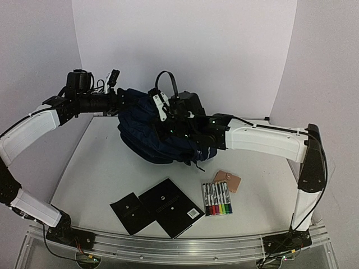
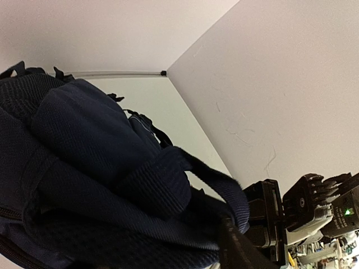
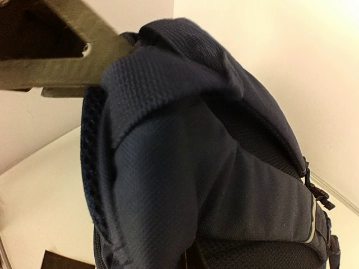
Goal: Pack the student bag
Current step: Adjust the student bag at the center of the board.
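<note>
Navy fabric: the student bag (image 1: 147, 137) is held up at a tilt over the table (image 1: 101, 168), toward the back, between both arms. Left gripper (image 1: 119, 101) touches its upper left edge; open or closed, cannot tell. Right gripper (image 1: 162, 105) sits at the bag's top. Marker set (image 1: 217, 199) lies nearer, well apart.

Left wrist: a padded strap (image 2: 185, 179) runs into the right gripper, which is clenched on it.

Right wrist: one finger (image 3: 67, 61) presses the strap; the bag fills the frame.
</note>
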### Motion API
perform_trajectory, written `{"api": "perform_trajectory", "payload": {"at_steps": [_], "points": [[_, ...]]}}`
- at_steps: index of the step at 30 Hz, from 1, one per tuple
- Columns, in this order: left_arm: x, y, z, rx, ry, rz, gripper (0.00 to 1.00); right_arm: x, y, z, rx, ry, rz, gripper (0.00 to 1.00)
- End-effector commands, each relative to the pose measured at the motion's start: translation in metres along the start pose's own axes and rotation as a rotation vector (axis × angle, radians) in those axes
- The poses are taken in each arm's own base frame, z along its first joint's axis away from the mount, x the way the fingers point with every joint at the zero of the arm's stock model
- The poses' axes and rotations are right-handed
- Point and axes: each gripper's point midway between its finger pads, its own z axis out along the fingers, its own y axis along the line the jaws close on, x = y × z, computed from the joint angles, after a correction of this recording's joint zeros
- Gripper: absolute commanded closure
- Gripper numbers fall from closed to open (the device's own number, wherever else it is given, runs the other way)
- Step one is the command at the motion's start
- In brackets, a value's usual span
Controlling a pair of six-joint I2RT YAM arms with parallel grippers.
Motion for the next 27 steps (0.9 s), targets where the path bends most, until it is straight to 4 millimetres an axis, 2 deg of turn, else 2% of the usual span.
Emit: {"api": "perform_trajectory", "payload": {"at_steps": [1, 4, 6, 8, 10, 13, 14, 17, 21, 23, 27], "points": [[-0.05, -0.078, -0.059, 0.051, -0.211, 0.27, 0.2, -0.137, -0.008, -0.039, -0.026, -0.384, 0.265, 1.0], [-0.058, -0.076, -0.082, -0.027, -0.269, 0.286, 0.06, -0.182, -0.019, -0.062, -0.025, -0.51, 0.359, 1.0], [-0.061, -0.072, -0.097, -0.076, -0.297, 0.28, 0.01, -0.207, -0.035, -0.077, -0.011, -0.578, 0.431, 1.0], [-0.064, -0.075, -0.111, -0.098, -0.325, 0.287, 0.0, -0.219, -0.056, -0.085, -0.008, -0.617, 0.505, 1.0], [-0.063, -0.077, -0.12, -0.113, -0.341, 0.291, 0.0, -0.219, -0.077, -0.085, -0.001, -0.633, 0.564, 1.0], [-0.057, -0.07, -0.123, -0.142, -0.341, 0.278, 0.0, -0.199, -0.127, -0.081, 0.021, -0.639, 0.697, 1.0], [-0.054, -0.065, -0.121, -0.154, -0.332, 0.266, 0.0, -0.182, -0.141, -0.076, 0.022, -0.625, 0.737, 1.0], [-0.044, -0.046, -0.112, -0.183, -0.306, 0.218, 0.0, -0.148, -0.186, -0.079, 0.057, -0.628, 0.826, 1.0], [-0.037, -0.018, -0.095, -0.209, -0.273, 0.146, 0.0, -0.114, -0.224, -0.086, 0.14, -0.596, 0.85, 1.0], [-0.035, -0.003, -0.085, -0.226, -0.257, 0.11, 0.0, -0.101, -0.236, -0.087, 0.152, -0.577, 0.857, 1.0], [-0.034, 0.019, -0.055, -0.193, -0.21, 0.072, 0.0, -0.092, -0.252, -0.088, 0.151, -0.559, 0.853, 1.0]]}}
